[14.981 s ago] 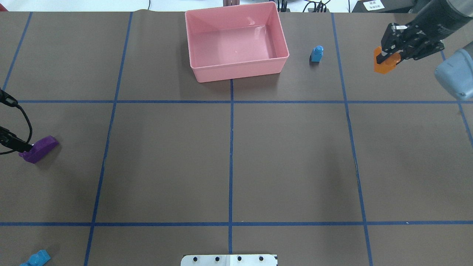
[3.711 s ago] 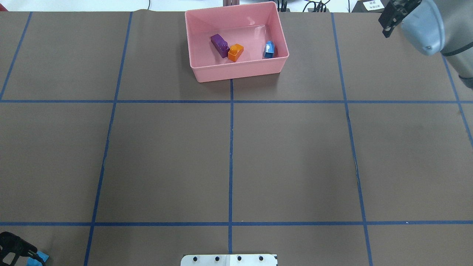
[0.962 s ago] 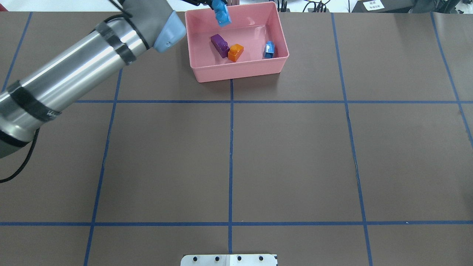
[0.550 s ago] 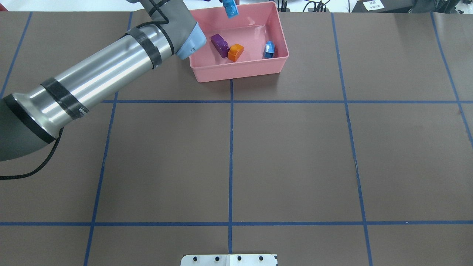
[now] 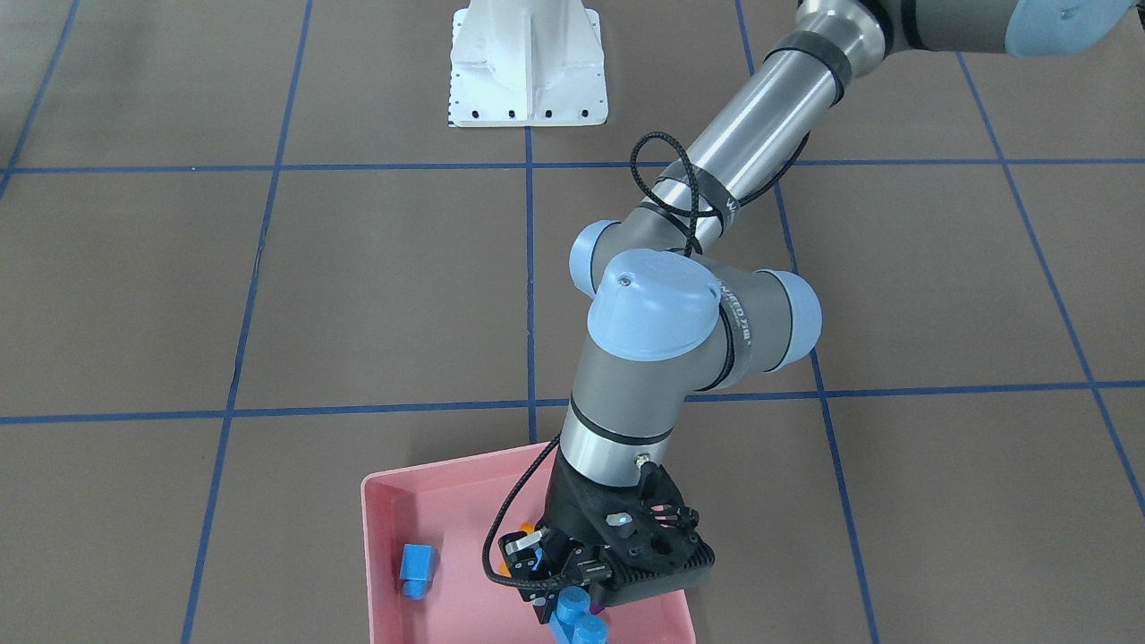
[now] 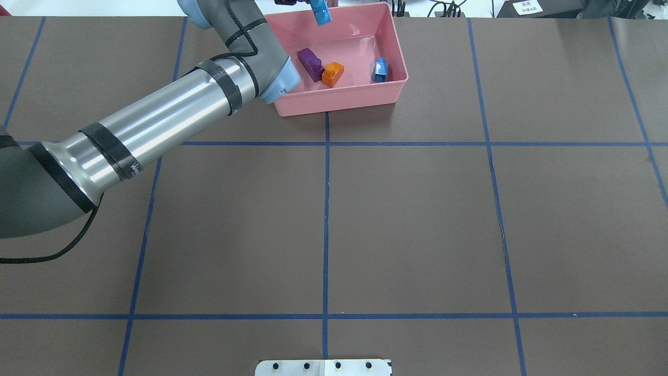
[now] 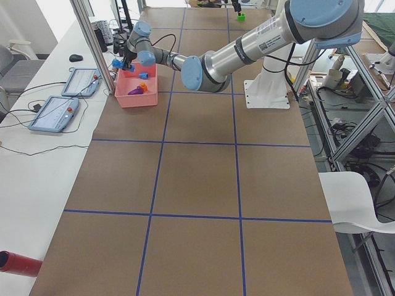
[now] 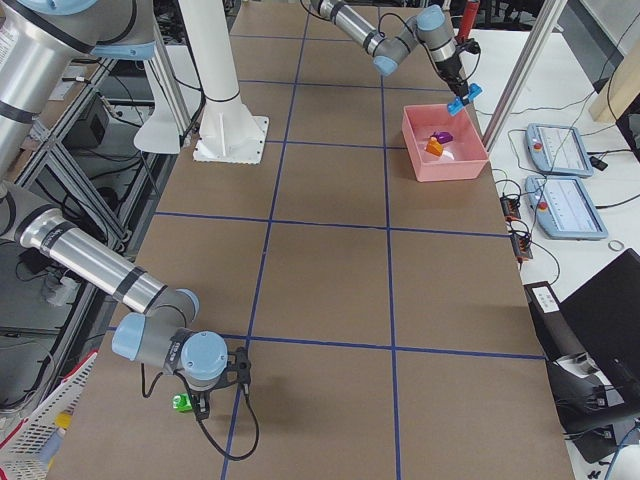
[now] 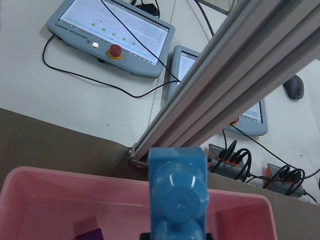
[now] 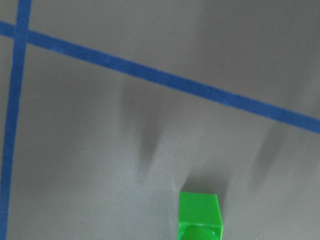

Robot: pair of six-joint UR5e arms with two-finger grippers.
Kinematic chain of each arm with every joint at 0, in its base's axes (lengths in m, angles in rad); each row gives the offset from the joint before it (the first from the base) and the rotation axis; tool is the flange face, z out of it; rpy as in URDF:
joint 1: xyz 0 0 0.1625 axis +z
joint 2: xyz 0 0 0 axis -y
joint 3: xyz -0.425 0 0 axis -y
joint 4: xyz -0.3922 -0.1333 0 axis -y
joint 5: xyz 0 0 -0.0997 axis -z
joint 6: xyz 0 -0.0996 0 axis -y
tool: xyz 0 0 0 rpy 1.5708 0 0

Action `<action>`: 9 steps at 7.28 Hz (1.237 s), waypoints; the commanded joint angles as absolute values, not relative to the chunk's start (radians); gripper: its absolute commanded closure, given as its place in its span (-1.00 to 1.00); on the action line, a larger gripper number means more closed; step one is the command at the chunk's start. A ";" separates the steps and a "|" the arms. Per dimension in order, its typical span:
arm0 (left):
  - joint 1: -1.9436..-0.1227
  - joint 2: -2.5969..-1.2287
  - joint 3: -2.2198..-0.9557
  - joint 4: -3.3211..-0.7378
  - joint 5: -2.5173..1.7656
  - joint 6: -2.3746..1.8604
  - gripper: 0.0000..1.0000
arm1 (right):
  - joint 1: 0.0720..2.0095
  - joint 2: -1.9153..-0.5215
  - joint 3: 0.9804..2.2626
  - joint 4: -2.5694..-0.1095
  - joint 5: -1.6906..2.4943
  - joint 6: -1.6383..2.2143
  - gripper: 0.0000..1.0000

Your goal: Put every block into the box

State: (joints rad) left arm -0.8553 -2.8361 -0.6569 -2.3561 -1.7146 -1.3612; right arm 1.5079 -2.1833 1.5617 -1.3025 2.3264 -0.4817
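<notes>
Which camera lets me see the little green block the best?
The right wrist view: the green block looks big and close there, on the table, cut by the bottom edge. Exterior right shows it as a tiny spot, exterior left as a far speck. The other views miss it.

The brown bench, gridded in blue tape, carries the box under the left hand and a green block just beside the right hand.

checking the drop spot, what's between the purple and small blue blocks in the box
The orange block, close beside the purple block; from there to the small blue block the box floor is bare, seen in the overhead view.
</notes>
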 commanded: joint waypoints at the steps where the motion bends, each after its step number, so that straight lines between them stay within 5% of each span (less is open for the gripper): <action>1: -0.818 -2.836 -0.652 -2.358 -1.649 -1.361 1.00 | 1.508 -2.215 1.519 -1.269 2.304 -0.477 -0.97; 3: -0.818 -2.836 -0.646 -2.358 -1.635 -1.361 1.00 | 1.508 -2.183 1.491 -1.247 2.298 -0.453 -0.97; 4: -0.816 -2.836 -0.637 -2.358 -1.629 -1.361 0.58 | 1.506 -2.165 1.473 -1.246 2.293 -0.453 -0.95; 5: -0.815 -2.836 -0.635 -2.358 -1.628 -1.348 -0.98 | 1.506 -2.151 1.460 -1.246 2.290 -0.453 -0.85; 6: -0.815 -2.836 -0.635 -2.358 -1.629 -1.348 -1.00 | 1.506 -2.149 1.459 -1.247 2.290 -0.453 -0.47; 7: -0.815 -2.836 -0.637 -2.358 -1.629 -1.348 -1.00 | 1.506 -2.149 1.448 -1.243 2.293 -0.454 0.22; 8: -0.815 -2.836 -0.637 -2.358 -1.629 -1.345 -1.00 | 1.508 -2.149 1.433 -1.232 2.293 -0.453 0.68; 9: -0.815 -2.836 -0.638 -2.358 -1.629 -1.345 -1.00 | 1.508 -2.151 1.433 -1.229 2.295 -0.454 1.00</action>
